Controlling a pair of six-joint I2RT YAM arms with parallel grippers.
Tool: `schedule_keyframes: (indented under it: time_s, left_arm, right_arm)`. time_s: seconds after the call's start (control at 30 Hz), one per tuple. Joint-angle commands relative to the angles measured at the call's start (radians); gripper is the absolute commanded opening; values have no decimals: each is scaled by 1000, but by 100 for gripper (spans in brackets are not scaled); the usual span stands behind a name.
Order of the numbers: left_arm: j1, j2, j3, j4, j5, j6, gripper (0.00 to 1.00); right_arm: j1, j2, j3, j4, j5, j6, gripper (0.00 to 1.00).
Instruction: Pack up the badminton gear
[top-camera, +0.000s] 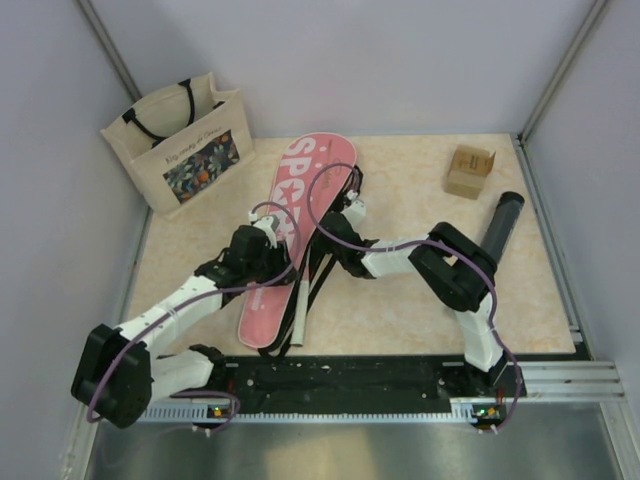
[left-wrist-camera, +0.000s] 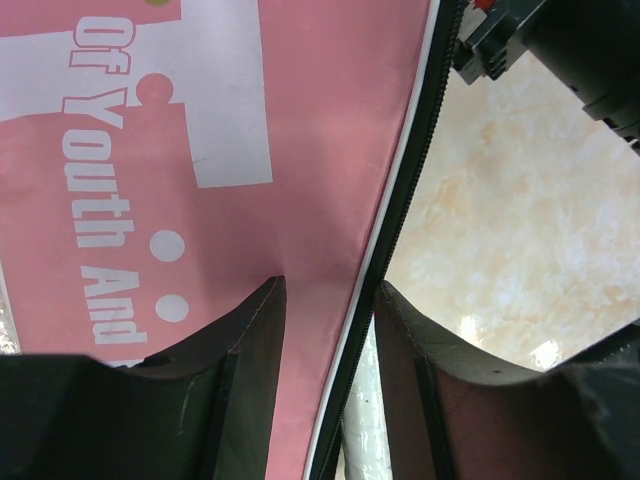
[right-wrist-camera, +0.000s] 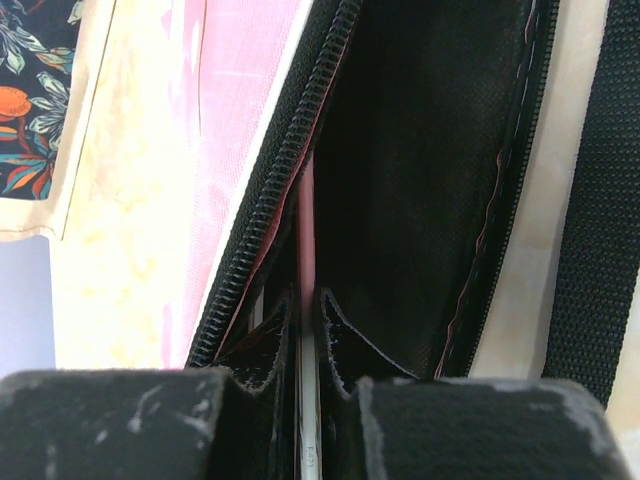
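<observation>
While the pink SPORT cover (top-camera: 312, 168) lies slantwise in the middle of the desk (top-camera: 420, 310), its zip (right-wrist-camera: 270, 190) stands undone along the right edge, with black lining (right-wrist-camera: 420, 150) showing. Inside is a racket (right-wrist-camera: 306, 215), a thin pink rim seen edge-on. A white handle (top-camera: 300, 312) pokes out at the cover's near end. The right claw (right-wrist-camera: 305, 300) reaches into the opening, its jaws nearly together and pinched on that rim. The left claw (left-wrist-camera: 330, 292) sits over the cover's zip edge with its fingers apart, one above the pink face and one off to the desk side, nothing pinched. The black strap (right-wrist-camera: 600, 200) lies on the desk just beside the open edge. The dark tube (top-camera: 502, 222) lies near the right wall, well apart from the cover; I can't tell what's in it. The beige tote (top-camera: 190, 150) stands upright back left, contents not visible. The small cardboard box (top-camera: 470, 171) back right looks open.
</observation>
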Motion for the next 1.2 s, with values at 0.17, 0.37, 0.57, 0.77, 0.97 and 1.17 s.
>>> schedule_keyframes:
  time_s: [0.17, 0.37, 0.57, 0.77, 0.97, 1.17]
  left_arm:
    - [-82, 41, 7, 42, -88, 4, 48]
    - [-114, 92, 9, 48, -197, -1, 47]
    - [-116, 89, 18, 48, -216, -10, 16]
    - [-117, -38, -6, 63, -167, -82, 0]
    - [-116, -134, -20, 59, -125, -168, 0]
    - [-114, -186, -83, 120, -84, -303, 0]
  right_arm:
    - [-16, 11, 4, 91, -7, 51, 3]
    - [-20, 11, -8, 111, -16, 71, 3]
    - [-28, 13, -19, 137, -24, 111, 3]
    - [-39, 16, -31, 185, -7, 173, 3]
    - [-42, 45, -22, 231, 15, 236, 2]
    - [-37, 93, -10, 325, 74, 301, 1]
